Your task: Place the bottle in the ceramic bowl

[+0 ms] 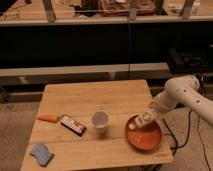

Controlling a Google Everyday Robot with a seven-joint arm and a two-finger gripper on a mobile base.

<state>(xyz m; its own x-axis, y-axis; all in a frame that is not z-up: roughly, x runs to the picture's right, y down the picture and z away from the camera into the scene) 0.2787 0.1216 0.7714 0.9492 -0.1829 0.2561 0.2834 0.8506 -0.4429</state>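
The reddish-orange ceramic bowl (145,137) sits at the front right of the wooden table (95,97). My gripper (149,116) reaches in from the right on a white arm and hangs just over the bowl's far rim. It is half open and closing on the pale bottle (141,121), which is tilted, its lower end pointing left and down into the bowl. I cannot tell whether that end touches the bowl.
A white cup (100,120) stands just left of the bowl. A dark snack bar (73,125), an orange carrot-like object (48,118) and a blue sponge (41,153) lie at the left. Dark shelving stands behind the table. A cable hangs at the right.
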